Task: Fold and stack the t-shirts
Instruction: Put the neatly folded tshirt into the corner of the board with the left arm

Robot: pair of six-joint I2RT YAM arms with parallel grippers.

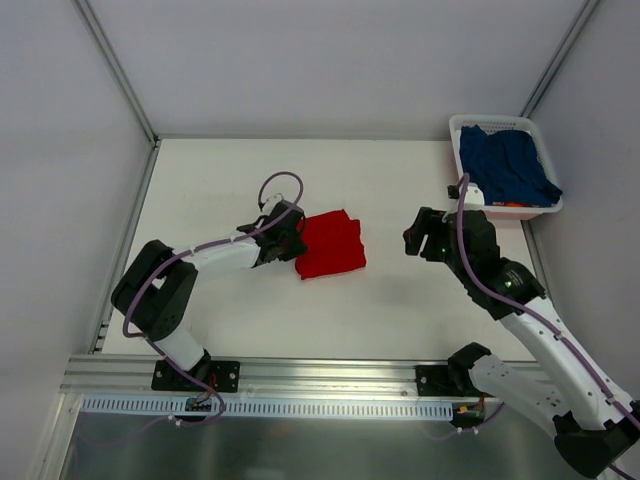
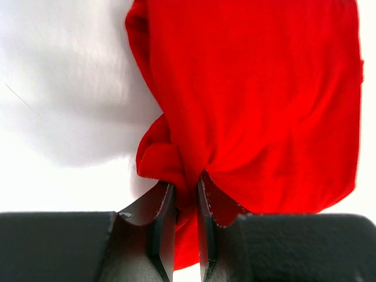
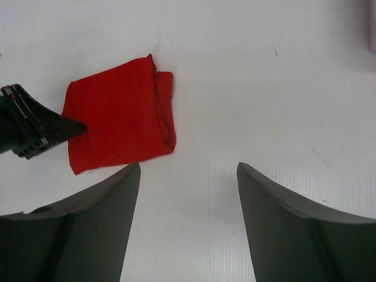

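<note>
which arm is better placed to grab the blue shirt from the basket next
Right. The right pincer is open, empty and nearer the basket holding the navy shirt; the left pincer is clamped on the red shirt.

Plain bright red cloth t-shirt point(image 1: 330, 245), plain dark navy blue cloth t-shirt point(image 1: 508, 165), white plastic basket point(image 1: 495, 119), plain white table point(image 1: 300, 180), black left pincer point(image 2: 185, 188)
</note>
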